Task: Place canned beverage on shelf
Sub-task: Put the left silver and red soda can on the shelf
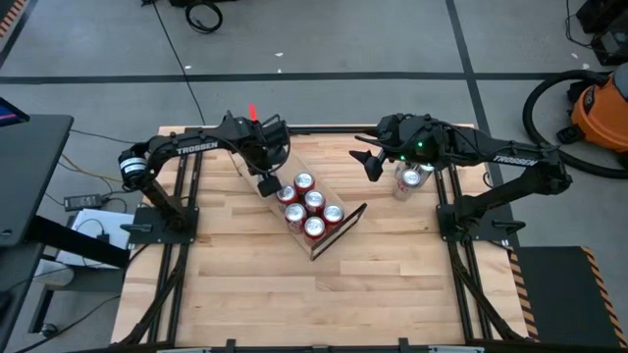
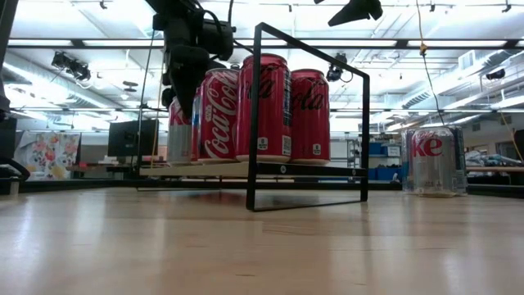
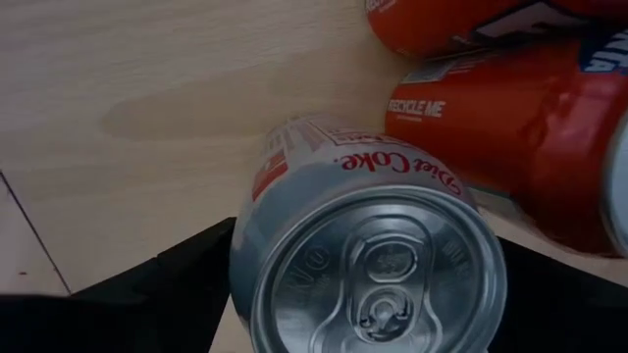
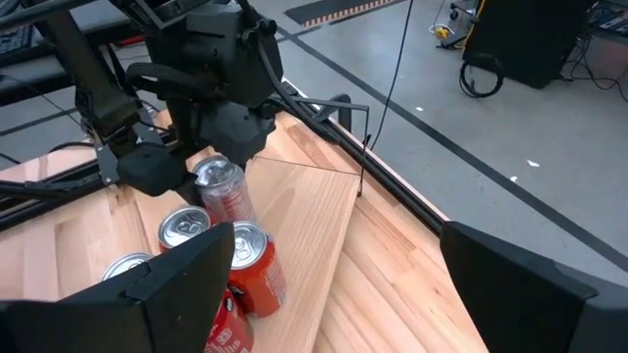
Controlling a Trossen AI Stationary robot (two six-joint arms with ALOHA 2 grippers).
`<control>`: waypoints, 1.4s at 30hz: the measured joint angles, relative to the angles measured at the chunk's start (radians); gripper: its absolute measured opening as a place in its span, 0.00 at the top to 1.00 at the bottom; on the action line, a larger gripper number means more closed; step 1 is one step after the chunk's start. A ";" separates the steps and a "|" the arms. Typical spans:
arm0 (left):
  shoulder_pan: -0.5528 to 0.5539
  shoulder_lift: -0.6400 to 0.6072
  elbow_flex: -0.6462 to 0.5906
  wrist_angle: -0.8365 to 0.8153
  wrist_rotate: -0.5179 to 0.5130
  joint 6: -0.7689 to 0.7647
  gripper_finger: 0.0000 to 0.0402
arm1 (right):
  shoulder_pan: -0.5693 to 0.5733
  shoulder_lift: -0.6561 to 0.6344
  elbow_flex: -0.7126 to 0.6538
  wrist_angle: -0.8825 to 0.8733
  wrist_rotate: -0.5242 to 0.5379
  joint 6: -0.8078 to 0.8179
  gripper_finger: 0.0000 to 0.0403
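Note:
The shelf (image 1: 280, 162) is a light-wood plank with black wire end frames (image 2: 307, 123), lying slantwise mid-table. Several red cola cans (image 1: 312, 204) stand on it in two rows. My left gripper (image 1: 265, 181) is over the plank's far-left part, shut on a silver Diet Coke can (image 3: 368, 255), which also shows in the right wrist view (image 4: 221, 191). My right gripper (image 1: 373, 162) hangs open and empty, raised over the table's far right, above a silver Diet Coke can (image 1: 407, 181) that stands on the table. My left gripper pinches the Diet Coke can's side wall near its top rim (image 3: 245, 265) between its two fingers, one finger (image 3: 167, 284) on each side. The fingers come steeply from above. The can is upright, its bottom (image 2: 178, 157) at plank level beside the red cans.
The silver can on the table shows at the right in the low view (image 2: 434, 160). The plank's far end beyond the held can is bare (image 4: 304, 196). Bare tabletop lies toward the near edge (image 1: 324, 304). Off the table are an orange vacuum (image 1: 599, 108) and cables.

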 joint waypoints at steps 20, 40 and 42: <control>0.000 -0.001 0.018 0.002 -0.021 0.002 0.11 | 0.000 0.000 0.000 0.007 0.000 -0.016 0.08; 0.000 -0.002 0.069 -0.043 -0.033 -0.054 0.02 | 0.000 0.000 0.000 0.007 0.000 -0.016 0.08; 0.000 -0.002 0.102 -0.063 -0.033 -0.040 0.02 | 0.000 0.000 0.000 0.007 0.000 -0.016 0.08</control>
